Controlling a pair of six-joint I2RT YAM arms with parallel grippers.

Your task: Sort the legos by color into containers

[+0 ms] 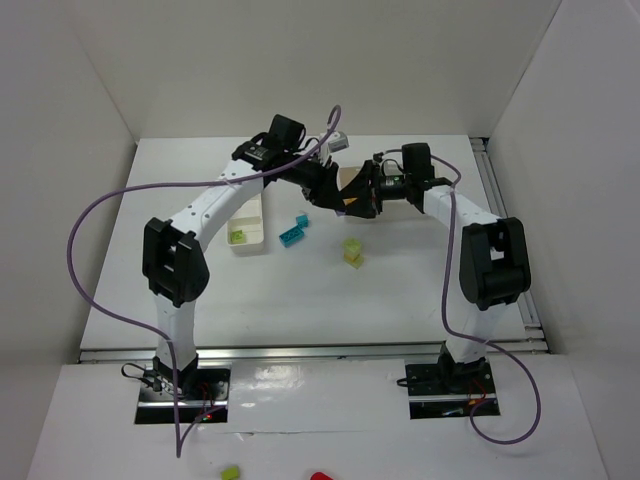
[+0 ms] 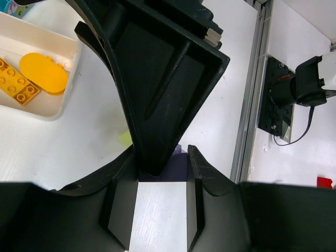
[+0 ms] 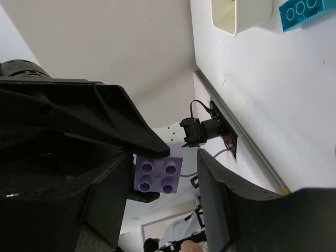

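Two clusters of loose bricks lie nearest us on the table (image 1: pixel 420 290). A lime and yellow stack (image 1: pixel 353 250) sits at about 12 o'clock from the gap between the arm bases, and the teal bricks (image 1: pixel 293 232) are just off its 10 o'clock. At 9 o'clock from the teal ones sits the narrow tray (image 1: pixel 252 228), with a lime brick (image 1: pixel 238 237) in its near end.

Beyond these, the arms meet in the air. The left gripper (image 1: pixel 325 190) reaches in from 9 o'clock and the right gripper (image 1: pixel 362 196) from 3 o'clock, their tips overlapping. The purple brick (image 3: pixel 157 176) is there, off the table, pinched in the left gripper's tightly narrowed fingers.

In the right wrist view its studs face the camera. It is square, so we find no long axis to line up with. It sits between the right gripper's fingers, which stand part way apart. The brick lies close against the finger at 9 o'clock, and a clear gap shows toward the finger at 3 o'clock.

We judge this a hand-over, with the right fingers around the brick but not yet gripping it. Both arms are equally near.

Farthest, the wider tray (image 2: pixel 68 84) lies below the meeting point. In the left wrist view it is at 10 o'clock from the purple brick and holds orange pieces (image 2: pixel 16 86).
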